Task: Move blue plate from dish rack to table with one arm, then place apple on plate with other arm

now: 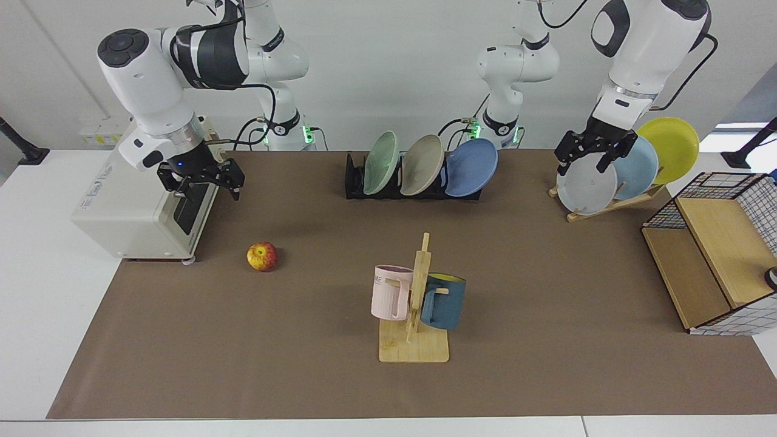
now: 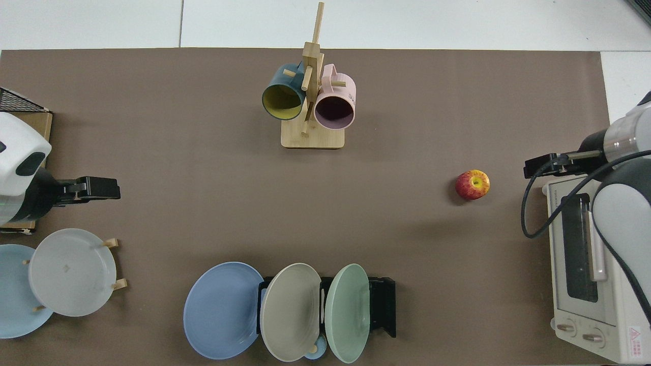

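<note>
A brown mat covered the table (image 1: 546,376), with white margins showing around it. At the back, a low black dish rack (image 1: 355,179) held three plates leaning in a row: a green plate (image 1: 379,162), a beige plate (image 1: 420,164) and the blue plate (image 1: 472,167), which sat at the end of the rack nearest the left arm. The apple (image 1: 262,256), red with yellow patches, lay on the mat by itself, just in front of a white toaster oven (image 1: 142,209) and well apart from the rack. The right gripper (image 1: 203,185) hung in the air in front of the oven's door, high above the apple, its fingers spread wide and holding nothing. The left gripper (image 1: 586,159) hung high in front of a slanted wooden plate stand (image 1: 613,203) carrying a grey plate (image 1: 586,187), a pale blue plate (image 1: 637,167) and a yellow plate (image 1: 671,145); its fingers were also spread and empty. Near the middle of the table stood a wooden mug tree (image 1: 416,321) with a pink mug (image 1: 391,292) and a dark blue mug (image 1: 444,300) hanging on it. A wire and wood shelf (image 1: 710,255) stood at the table's edge beyond the plate stand.
</note>
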`<control>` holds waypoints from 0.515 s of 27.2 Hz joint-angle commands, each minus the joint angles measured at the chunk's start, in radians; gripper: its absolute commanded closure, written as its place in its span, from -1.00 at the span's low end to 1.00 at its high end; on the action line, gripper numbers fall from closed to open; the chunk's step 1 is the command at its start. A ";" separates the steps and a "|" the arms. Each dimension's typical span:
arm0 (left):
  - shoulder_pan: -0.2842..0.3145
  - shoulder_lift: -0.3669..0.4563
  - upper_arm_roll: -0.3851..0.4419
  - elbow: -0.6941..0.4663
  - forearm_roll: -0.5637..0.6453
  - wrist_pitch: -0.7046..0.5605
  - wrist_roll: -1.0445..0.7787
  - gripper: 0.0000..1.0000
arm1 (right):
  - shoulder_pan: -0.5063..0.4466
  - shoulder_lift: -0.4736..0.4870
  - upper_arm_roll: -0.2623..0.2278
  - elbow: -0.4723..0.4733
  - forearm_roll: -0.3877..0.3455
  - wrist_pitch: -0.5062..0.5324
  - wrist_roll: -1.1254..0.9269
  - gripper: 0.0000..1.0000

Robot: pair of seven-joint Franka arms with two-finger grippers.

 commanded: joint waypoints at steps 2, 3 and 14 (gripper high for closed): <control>0.004 0.005 0.000 0.015 0.017 -0.028 0.010 -1.00 | -0.007 -0.004 0.007 -0.013 0.011 0.023 0.020 -1.00; 0.004 0.005 0.000 0.015 0.017 -0.031 0.012 -1.00 | -0.007 -0.003 0.007 -0.011 0.011 0.024 0.020 -1.00; 0.007 0.005 0.007 0.012 0.017 -0.023 0.099 -1.00 | -0.004 -0.001 0.007 -0.011 0.011 0.043 0.022 -1.00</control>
